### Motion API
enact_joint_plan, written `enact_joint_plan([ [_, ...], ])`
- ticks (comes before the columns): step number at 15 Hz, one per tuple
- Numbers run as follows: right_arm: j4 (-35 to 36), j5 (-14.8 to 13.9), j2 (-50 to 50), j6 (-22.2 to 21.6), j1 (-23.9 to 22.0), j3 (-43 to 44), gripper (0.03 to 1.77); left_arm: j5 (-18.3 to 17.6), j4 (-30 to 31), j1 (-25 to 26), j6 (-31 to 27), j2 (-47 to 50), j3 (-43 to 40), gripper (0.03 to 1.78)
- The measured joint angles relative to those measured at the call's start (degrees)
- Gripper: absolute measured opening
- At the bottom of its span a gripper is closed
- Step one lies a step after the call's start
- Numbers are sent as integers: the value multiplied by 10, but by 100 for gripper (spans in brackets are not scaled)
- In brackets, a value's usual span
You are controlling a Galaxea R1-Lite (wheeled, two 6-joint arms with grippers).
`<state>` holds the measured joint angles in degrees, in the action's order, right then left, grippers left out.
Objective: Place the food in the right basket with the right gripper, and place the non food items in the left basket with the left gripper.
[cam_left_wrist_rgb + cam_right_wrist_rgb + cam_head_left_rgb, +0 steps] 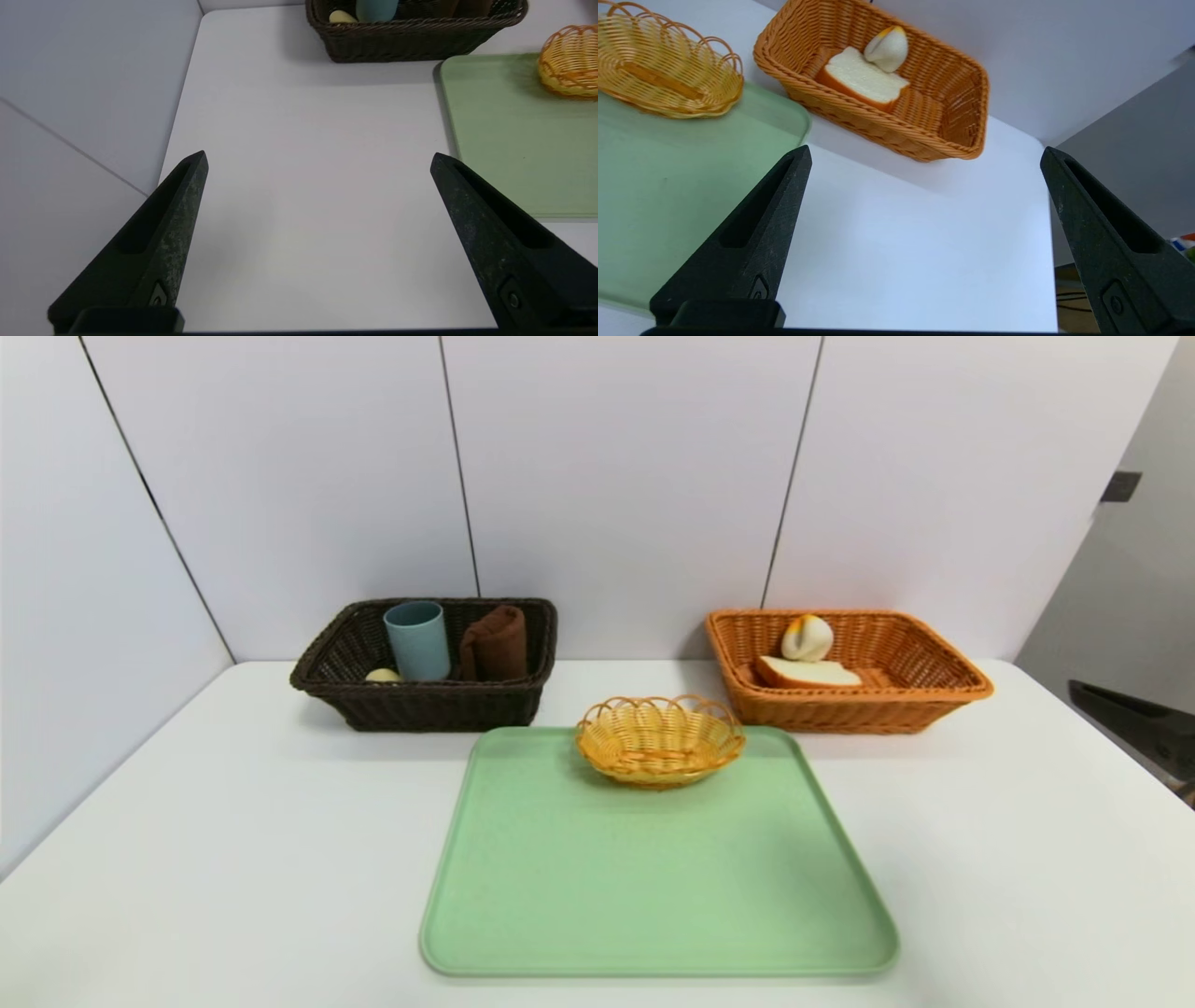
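Observation:
The left basket (420,687), dark brown wicker, holds a grey-blue cup (417,639), a rolled brown towel (495,644) and the pale bowl of a spoon (382,675); the spoon's handle is hidden. In the right basket (840,694), orange-tan wicker, lie a white bread slice (805,673) and a round bun (808,637). My left gripper (317,156) hangs open over bare table, short of the left basket (411,25), with nothing between its fingers. My right gripper (924,151) is open and empty over the table's right side, short of the right basket (878,122). Only one of its fingers (1134,723) shows in the head view, at the right edge.
A flat green tray (653,896) lies in the middle of the white table. A small round yellow wicker basket (659,739) sits empty on the tray's far edge. White wall panels close off the back and the left side.

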<state>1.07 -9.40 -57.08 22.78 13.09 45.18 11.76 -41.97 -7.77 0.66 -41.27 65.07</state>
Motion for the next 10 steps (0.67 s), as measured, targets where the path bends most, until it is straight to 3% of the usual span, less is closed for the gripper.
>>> enact_joint_plan([
  [3, 112, 0, 139, 19, -24, -137, 169, -1, -1, 31, 29, 95, -100, 169],
  [6, 135, -6, 277, 19, -38, -244, 169, -9, 2, 40, 36, 172, -169, 169],
  [8, 122, -34, 349, -17, -42, -294, 169, -15, 7, 42, 37, 203, -193, 169],
  [10, 113, -50, 384, -79, -44, -310, 169, -39, 15, 45, 40, 226, -208, 169],
])
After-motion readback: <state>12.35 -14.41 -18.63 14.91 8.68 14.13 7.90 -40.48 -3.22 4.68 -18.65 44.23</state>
